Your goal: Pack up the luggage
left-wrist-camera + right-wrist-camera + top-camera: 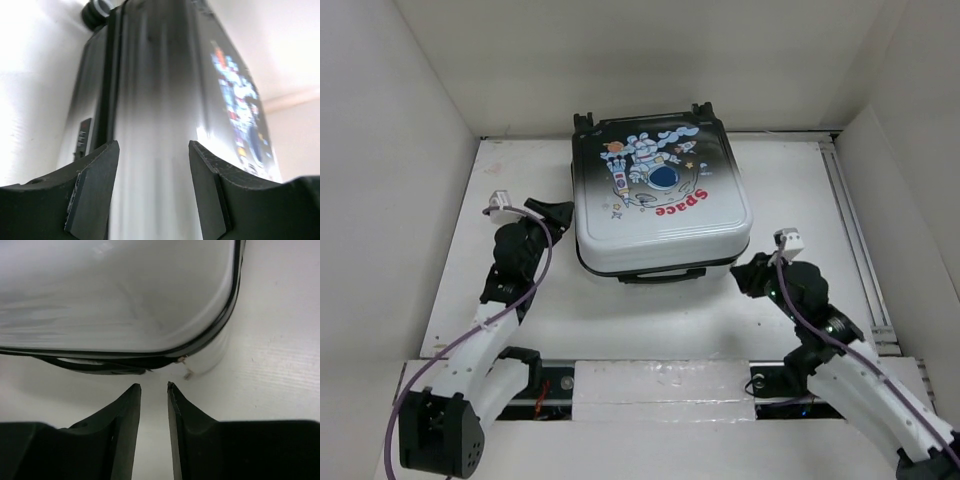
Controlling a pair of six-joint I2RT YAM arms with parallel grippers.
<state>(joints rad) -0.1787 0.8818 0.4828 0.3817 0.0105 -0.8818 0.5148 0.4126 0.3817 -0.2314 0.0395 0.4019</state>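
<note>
right hand: low at the 5 o'clock corner of the luggage, fingers a slit apart, empty | left hand: turned edge-on at 9 o'clock, half open, empty, probably to steady that side | luggage: shut, flat, mid-table toward 12 o'clock

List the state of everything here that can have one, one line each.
Suitcase: closed, lying flat on the table, astronaut side up.
Left gripper: about half open, holding nothing, facing the suitcase's left side.
Right gripper: open only by a narrow gap, holding nothing, pointed at the suitcase's near right corner.
</note>
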